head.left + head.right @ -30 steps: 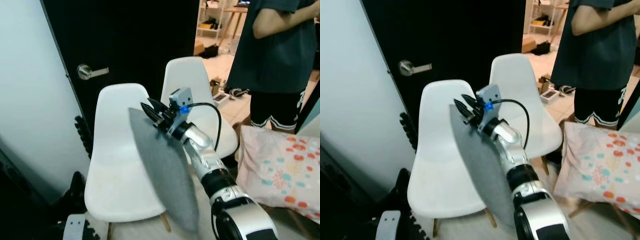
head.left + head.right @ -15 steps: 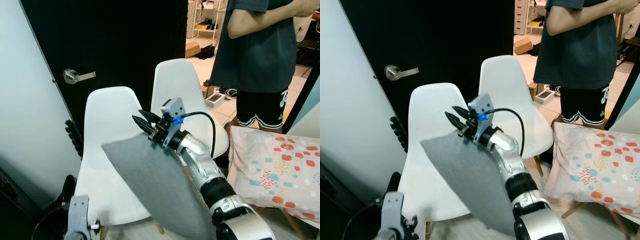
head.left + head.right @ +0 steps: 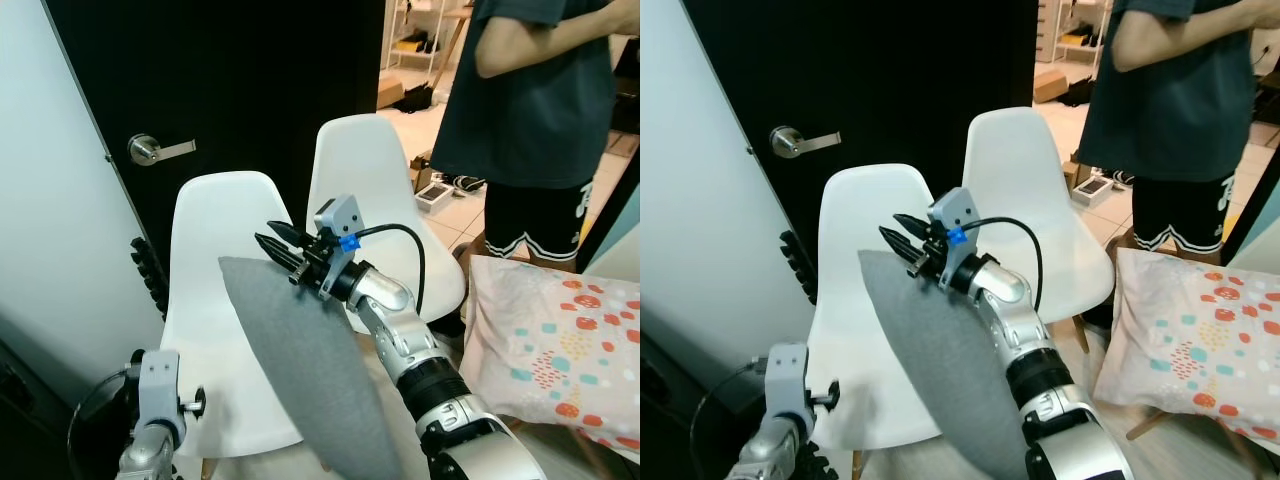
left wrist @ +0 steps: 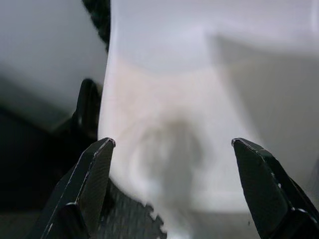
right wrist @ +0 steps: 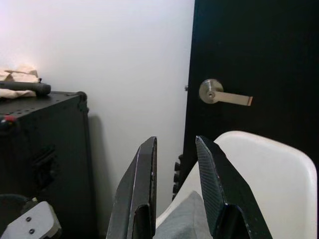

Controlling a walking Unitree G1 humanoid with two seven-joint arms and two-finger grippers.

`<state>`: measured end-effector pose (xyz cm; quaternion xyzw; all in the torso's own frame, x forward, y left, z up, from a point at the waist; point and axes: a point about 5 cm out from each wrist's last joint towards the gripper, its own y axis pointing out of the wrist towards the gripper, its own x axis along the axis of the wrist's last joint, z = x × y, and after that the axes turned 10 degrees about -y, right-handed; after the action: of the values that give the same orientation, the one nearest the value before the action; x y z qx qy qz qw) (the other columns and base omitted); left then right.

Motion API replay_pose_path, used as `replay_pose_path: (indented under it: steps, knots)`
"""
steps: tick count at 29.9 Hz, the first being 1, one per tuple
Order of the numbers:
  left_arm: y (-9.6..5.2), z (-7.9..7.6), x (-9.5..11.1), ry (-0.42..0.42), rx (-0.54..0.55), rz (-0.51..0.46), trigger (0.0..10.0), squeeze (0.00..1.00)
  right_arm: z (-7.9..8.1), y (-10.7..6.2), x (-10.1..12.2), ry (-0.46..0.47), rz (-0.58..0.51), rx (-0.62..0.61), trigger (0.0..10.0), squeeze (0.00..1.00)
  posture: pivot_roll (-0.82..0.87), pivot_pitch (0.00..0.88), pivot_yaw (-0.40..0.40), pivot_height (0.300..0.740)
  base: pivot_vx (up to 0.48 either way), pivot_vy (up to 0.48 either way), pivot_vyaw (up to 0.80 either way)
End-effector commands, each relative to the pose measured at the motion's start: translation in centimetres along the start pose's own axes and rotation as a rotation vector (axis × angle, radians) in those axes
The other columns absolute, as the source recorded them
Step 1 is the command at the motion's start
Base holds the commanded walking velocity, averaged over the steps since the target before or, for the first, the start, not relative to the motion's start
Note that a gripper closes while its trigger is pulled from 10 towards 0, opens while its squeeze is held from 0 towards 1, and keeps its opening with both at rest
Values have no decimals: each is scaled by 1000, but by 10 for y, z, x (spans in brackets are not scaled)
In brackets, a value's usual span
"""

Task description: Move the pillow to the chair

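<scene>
A flat grey pillow hangs upright over the seat of the near white chair. My right gripper is shut on the pillow's top edge, in front of the chair's backrest. In the right wrist view the fingers stand close together with grey fabric between them at their base. My left gripper is open and empty. It faces the chair seat from low at the chair's front left. Its wrist block shows at the lower left.
A second white chair stands behind and to the right. A person in dark shirt and shorts stands at the right. A patterned pillow lies at the lower right. Behind are a black door with handle and a white wall.
The pillow has swung from broad-face to more edge-on over the near chair. My left arm has risen higher at the lower left. The camera has shifted a little.
</scene>
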<state>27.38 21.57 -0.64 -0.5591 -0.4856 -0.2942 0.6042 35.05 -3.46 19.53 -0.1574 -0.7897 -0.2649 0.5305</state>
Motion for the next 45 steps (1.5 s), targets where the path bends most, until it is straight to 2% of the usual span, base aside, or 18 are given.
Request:
replay_pose_path:
  steps: [1, 12, 16, 20, 24, 29, 30, 33, 35, 37, 45]
  knots:
    - [-1, -2, -3, -7, -5, 3, 10000, 0, -4, 8, 17, -24, -62, -5, 10000, 0, -85, 12, 34, 740, 304, 0, 0]
    - [-1, -14, -1, -23, -31, -25, 10000, 0, 4, 16, 22, -87, -42, 60, 10000, 0, -83, 21, 25, 740, 323, 0, 0]
    - [-2, -18, -1, -25, -41, -32, 10000, 0, 11, 16, 24, -67, -56, 100, 10000, 0, -82, 25, 26, 740, 334, 0, 400]
    - [-1, -21, 2, -32, -44, -47, 10000, 0, 10, 16, 24, -34, -68, 71, 10000, 0, -83, 27, 27, 740, 289, 0, 398]
    - [0, -26, 5, -26, -73, -57, 10000, 0, 7, 17, 20, -59, -15, 43, 10000, 0, -80, 34, 28, 740, 0, 0, 0]
    - [1, -29, 9, -11, -89, -69, 10000, 0, 9, 17, 16, -26, 10, 61, 10000, 0, -79, 36, 30, 740, 0, 0, 0]
    - [2, -30, 10, 1, -90, -75, 10000, 0, 14, 18, 18, 16, -7, 103, 10000, 0, -79, 36, 30, 740, 0, 0, 0]
    - [2, -29, 12, 11, -82, -84, 10000, 0, 19, 19, 20, 52, -20, 121, 10000, 0, -80, 36, 31, 740, 0, 0, 0]
    - [3, -28, 14, 15, -72, -92, 10000, 0, 22, 19, 19, 55, -9, 131, 10000, 0, -80, 36, 31, 740, 0, 0, 0]
    - [4, -27, 19, 27, -54, -112, 10000, 0, 29, 21, 9, 50, 63, 156, 10000, 0, -73, 35, 30, 735, 0, 0, 0]
    - [7, -27, 28, 46, -40, -144, 10000, 0, 32, 21, 1, 108, 94, 154, 10000, 0, -68, 35, 31, 705, 0, 0, 0]
